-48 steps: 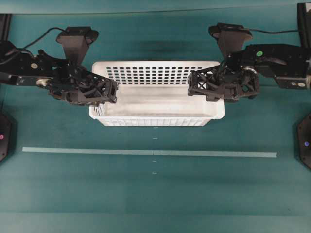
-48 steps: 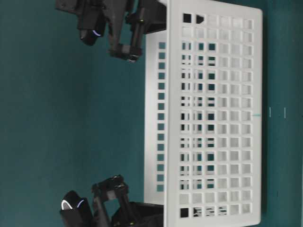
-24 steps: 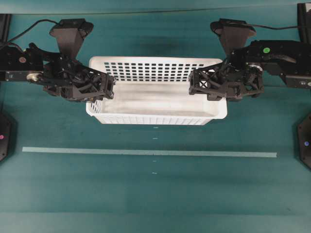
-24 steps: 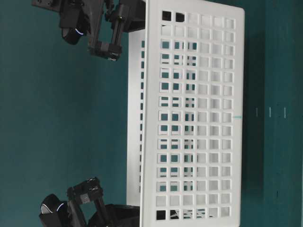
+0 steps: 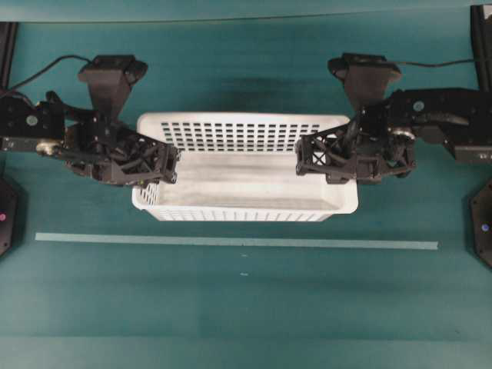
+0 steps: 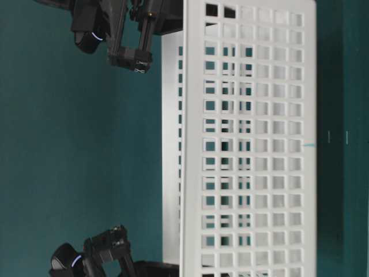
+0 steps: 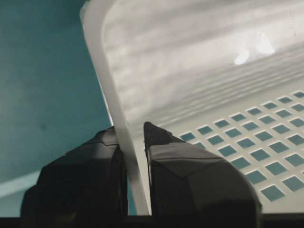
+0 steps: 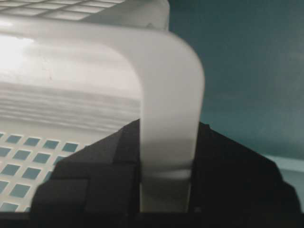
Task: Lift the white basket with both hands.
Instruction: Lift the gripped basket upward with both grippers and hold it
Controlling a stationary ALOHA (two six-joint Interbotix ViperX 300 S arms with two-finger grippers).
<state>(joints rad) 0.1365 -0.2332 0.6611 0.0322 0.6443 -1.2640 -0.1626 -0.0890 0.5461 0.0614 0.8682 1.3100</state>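
Open teal table (image 5: pixel 246 307) lies in front, behind and beside the white basket (image 5: pixel 246 173); only the pale tape strip (image 5: pixel 231 241) lies flat there, blocking nothing

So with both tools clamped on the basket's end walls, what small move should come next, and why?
Probably raise both arms together, evenly. The left tool pinches one end wall of the white basket and the right tool grips the opposite rim, so an equal lift should keep it level.
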